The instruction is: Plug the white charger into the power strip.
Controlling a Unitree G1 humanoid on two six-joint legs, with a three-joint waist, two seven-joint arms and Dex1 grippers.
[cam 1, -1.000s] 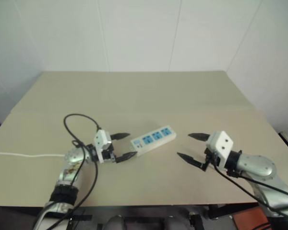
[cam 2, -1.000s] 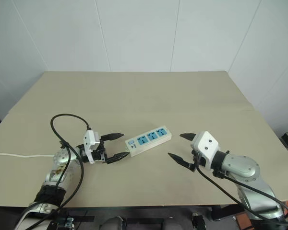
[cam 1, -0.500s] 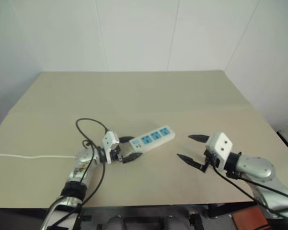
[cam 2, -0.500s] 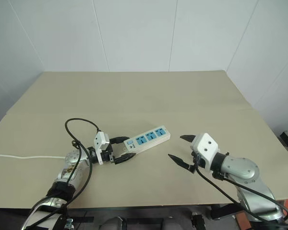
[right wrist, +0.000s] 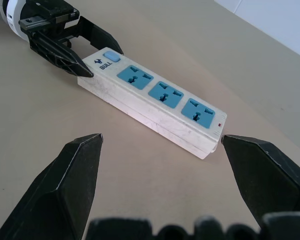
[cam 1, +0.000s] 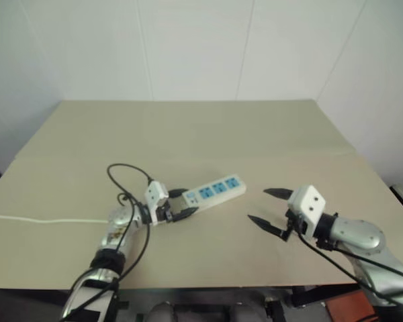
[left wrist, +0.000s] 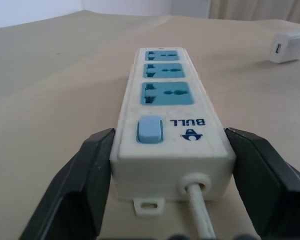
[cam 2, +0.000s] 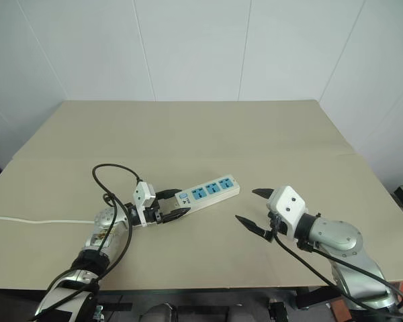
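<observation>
One table [cam 2: 188,134] is seen, and on it, near the middle of the front half, one power strip [cam 2: 207,191] is laid flat and slantwise, sockets up. Its thin white cord [cam 2: 27,219] is led off towards the table's left edge.

Two tools are counted. A second ago the left tool [cam 2: 178,203] was held wide open just short of the strip's switch end. It has since been brought forward around that end and narrowed, so that in the left wrist view both fingers [left wrist: 85,175] appear to be pressed against the strip's sides. The strip is thus judged to be steadied for plugging, though nothing has been put into it yet. The right tool [cam 2: 247,205] has been kept where it was, near the strip's far end, spread fully and with nothing held.

On the strip, three blue sockets [left wrist: 168,93], all free, and one switch [left wrist: 150,131] are counted.

One small white box [left wrist: 291,46] is seen beyond the strip. It is the white charger.
</observation>
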